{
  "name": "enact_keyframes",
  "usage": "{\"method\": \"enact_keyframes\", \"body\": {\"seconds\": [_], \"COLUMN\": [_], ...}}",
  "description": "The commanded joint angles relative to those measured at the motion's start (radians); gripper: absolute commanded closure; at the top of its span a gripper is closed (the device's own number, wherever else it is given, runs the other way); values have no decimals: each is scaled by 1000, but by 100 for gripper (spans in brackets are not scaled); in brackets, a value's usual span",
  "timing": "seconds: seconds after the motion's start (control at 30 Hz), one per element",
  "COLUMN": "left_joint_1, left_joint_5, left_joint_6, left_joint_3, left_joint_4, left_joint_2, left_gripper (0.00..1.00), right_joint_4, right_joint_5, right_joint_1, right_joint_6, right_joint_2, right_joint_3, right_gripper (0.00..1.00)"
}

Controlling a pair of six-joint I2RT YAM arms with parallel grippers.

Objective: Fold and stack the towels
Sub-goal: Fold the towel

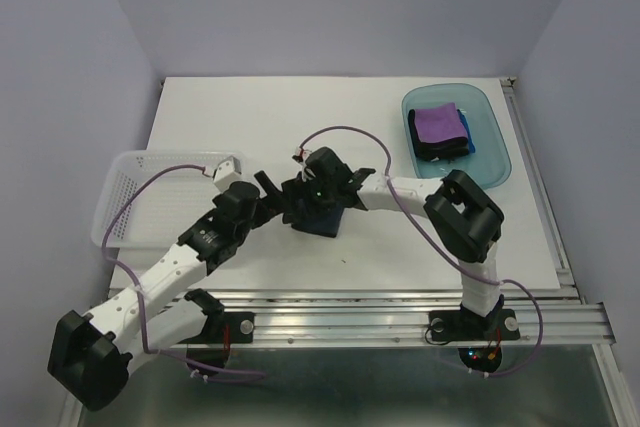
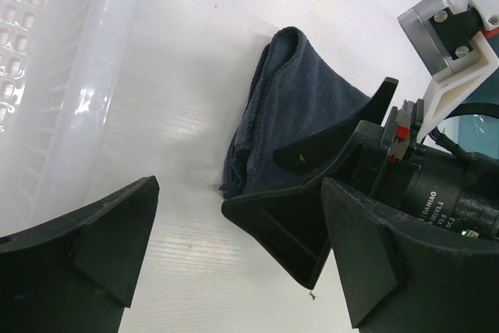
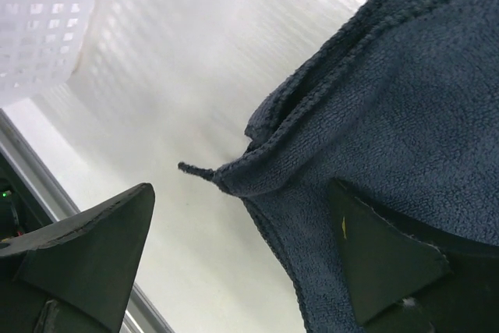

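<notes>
Currently: dark navy towel (image 1: 326,223) lies on the white table (image 1: 250,117) near its middle, close to the near edge, folded over on itself with a rounded fold at one end (folded edges show best in the left wrist view (image 2: 300,107)).

Right gripper (image 1: 303,207) sits low over this towel, reaching in from the right. Right wrist view: fingers spread wide (image 3: 240,189). One finger stands against the navy cloth (image 3: 405,99), the other over bare table beyond the towel's corner. Nothing is pinched between them.

Left gripper (image 1: 272,197) is just beside the right one, on its left and pointing toward the towel. Its fingers are also wide apart (image 2: 240,183) and hold nothing. The towel and one of the right gripper's fingers lie in the gap ahead of it.

White mesh basket (image 1: 110,217) is at the left edge of the table, well apart from the navy towel. Nothing lies in it.

Teal tray (image 1: 495,137) is at the far right. In it a purple towel (image 1: 438,124) lies folded on top of a black towel and a blue one, the three stacked toward the tray's left half.
</notes>
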Motion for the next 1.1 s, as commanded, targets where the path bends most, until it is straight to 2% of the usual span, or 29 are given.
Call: {"method": "enact_keyframes", "body": {"seconds": [0.0,0.3,0.43,0.47,0.5,0.67,0.87,1.07], "left_joint_1": [-12,-12,-12,-12,-12,-12,-12,-10], "left_joint_5": [-17,-121,-151,-151,-146,-114,-99,-89], "left_joint_6": [12,-26,-40,-40,-39,-13,-5,0], "left_joint_3": [68,82,80,79,77,65,57,53], "left_joint_4": [9,-97,-123,-118,-115,-68,-42,-26], "left_joint_2": [-63,-144,-156,-157,-155,-150,-144,-109], "left_gripper": [2,2,2,2,2,2,1,1], "right_joint_4": [73,67,-63,-97,-128,-252,-222,-223], "right_joint_5": [-90,-54,134,188,304,496,447,340], "right_joint_1": [60,59,59,59,59,10,-68,-122], "right_joint_6": [-27,-28,-82,-91,-112,-192,-365,-554], "right_joint_2": [-39,-38,-58,-64,-70,-105,-148,-94], "right_joint_3": [54,75,118,129,137,135,100,161], "right_gripper": [4,6,0,0,0,0,0,0]}}
